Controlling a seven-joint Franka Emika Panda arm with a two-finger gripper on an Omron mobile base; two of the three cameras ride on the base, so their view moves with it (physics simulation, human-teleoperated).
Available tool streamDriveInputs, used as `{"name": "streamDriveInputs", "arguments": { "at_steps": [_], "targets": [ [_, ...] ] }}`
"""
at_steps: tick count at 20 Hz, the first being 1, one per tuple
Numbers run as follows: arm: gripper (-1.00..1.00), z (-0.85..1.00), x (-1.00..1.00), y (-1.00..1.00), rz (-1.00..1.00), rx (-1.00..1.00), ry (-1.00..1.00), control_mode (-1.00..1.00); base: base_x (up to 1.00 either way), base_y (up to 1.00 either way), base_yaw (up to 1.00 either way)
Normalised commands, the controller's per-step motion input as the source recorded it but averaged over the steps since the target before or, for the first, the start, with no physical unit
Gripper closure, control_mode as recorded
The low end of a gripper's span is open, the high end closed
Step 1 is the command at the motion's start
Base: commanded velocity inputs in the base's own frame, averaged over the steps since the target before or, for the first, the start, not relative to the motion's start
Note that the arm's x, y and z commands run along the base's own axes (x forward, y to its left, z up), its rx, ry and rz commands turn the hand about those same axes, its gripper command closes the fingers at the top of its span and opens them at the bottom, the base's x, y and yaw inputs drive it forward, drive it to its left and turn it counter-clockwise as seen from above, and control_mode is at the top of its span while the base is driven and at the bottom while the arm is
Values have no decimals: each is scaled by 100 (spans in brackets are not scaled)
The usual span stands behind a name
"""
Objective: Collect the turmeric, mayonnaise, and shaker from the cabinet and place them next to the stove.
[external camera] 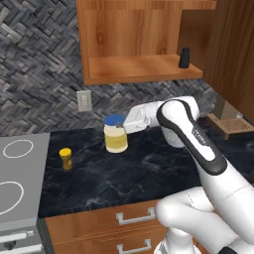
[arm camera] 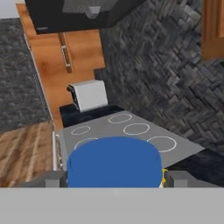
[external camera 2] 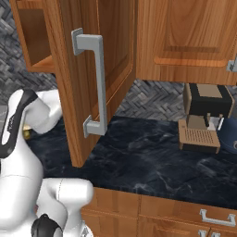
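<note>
**Gripper at the mayonnaise; shaker waited on the shelf**

At the centre of the left base view, the gripper (external camera: pixel 125 125) sat against the mayonnaise (external camera: pixel 115 139), a cream jar with a blue lid, at the black counter (external camera: pixel 149 168). In the hand view the blue lid bulged low in the frame between the two finger tips (arm camera: pixel 54 178), which flanked it closely on either side; whether they pressed the jar or merely framed it could not be told. The turmeric (external camera: pixel 65 158) stood at lower left of the left base view, just beside the stove (external camera: pixel 20 173) and apart from the mayonnaise. The shaker (external camera: pixel 184 58) stood alone at upper right, on the shelf of the cabinet (external camera: pixel 139 67).

The likeliest trouble from here appeared to be a toppled jar: a sideways or rising pull-back with the fingers close to the lid could drag the mayonnaise over, and it could roll toward the turmeric. The mayonnaise also seemed to be farther from the stove than the turmeric was, so it might not count as placed if set down there.

Beyond it, the hand view showed a toaster (arm camera: pixel 89 95) past the white burner rings. In the right base view the open cabinet door (external camera 2: pixel 88 78) filled the left half, hanging between the arm and a coffee machine (external camera 2: pixel 203 118) at right; a reach for the shaker would have to clear that door.
</note>
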Motion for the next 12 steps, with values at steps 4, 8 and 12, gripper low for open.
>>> {"name": "streamDriveInputs", "arguments": {
  "at_steps": [4, 8, 12],
  "targets": [
    [100, -71, 45, 33, 8, 0, 7, -100, 0, 0, 0],
    [100, -69, 46, 43, 8, 2, 1, -100, 0, 0, 0],
    [100, -59, 43, 47, 7, 2, 0, -100, 0, 0, 0]
  ]
}}
